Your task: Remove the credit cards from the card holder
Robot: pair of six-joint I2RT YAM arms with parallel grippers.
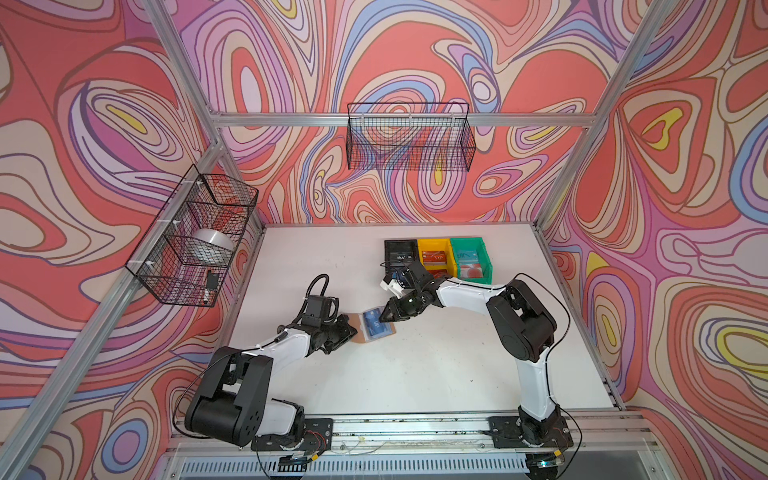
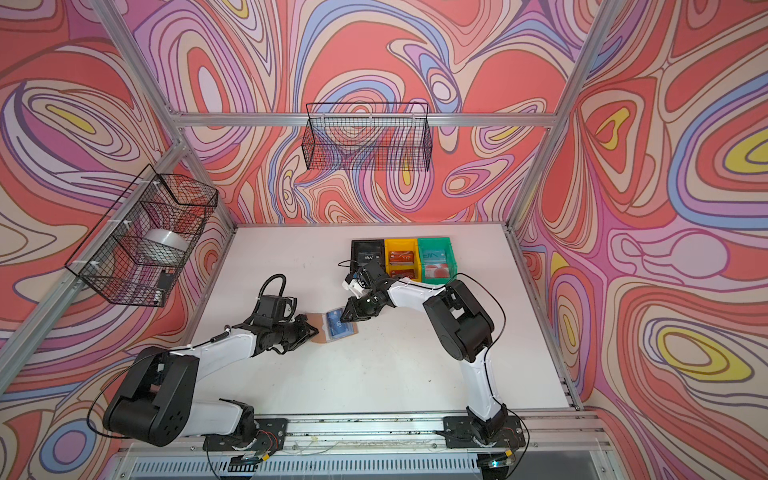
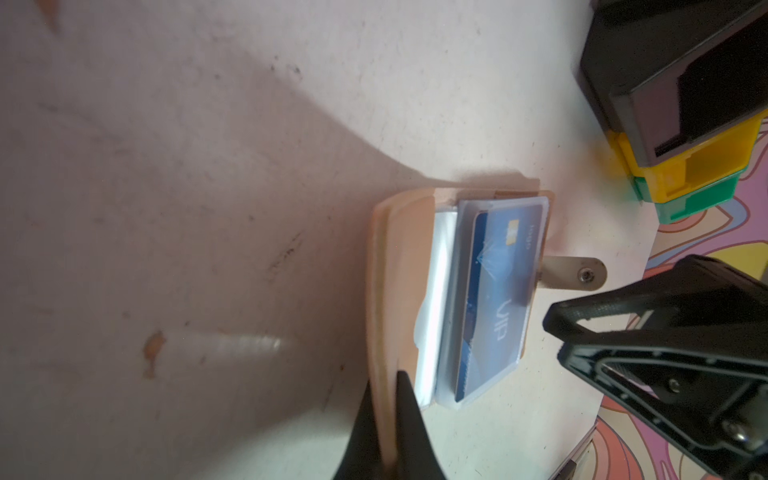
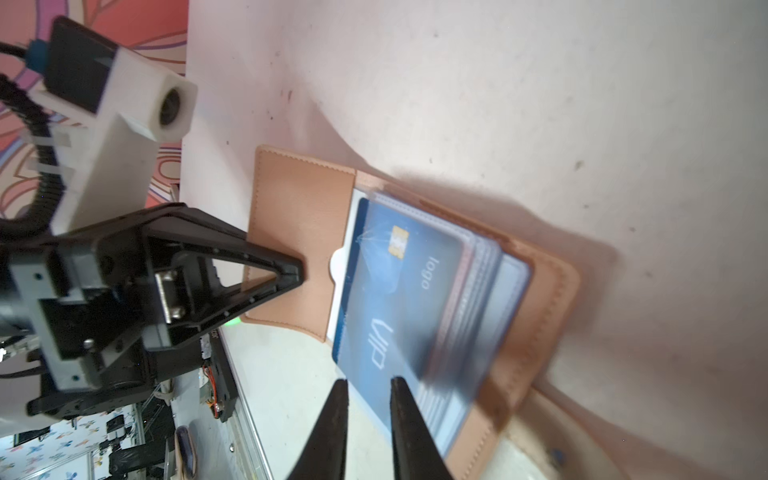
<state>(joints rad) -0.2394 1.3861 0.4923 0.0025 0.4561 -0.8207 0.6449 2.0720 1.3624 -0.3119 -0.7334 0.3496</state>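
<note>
The card holder lies open on the white table, one tan cover tilted up, its strap tab sticking out to one side. On top of its stack of clear sleeves sits a blue credit card marked VIP. My left gripper is shut on the edge of the holder's cover. My right gripper is at the blue card's near corner. Its jaws stand a narrow gap apart, with that corner between them. The cards under the top sleeve are mostly hidden.
A black bin, a yellow bin and a green bin stand in a row behind the right gripper, each holding cards. Two wire baskets hang on the walls, one at the back, another on the left.
</note>
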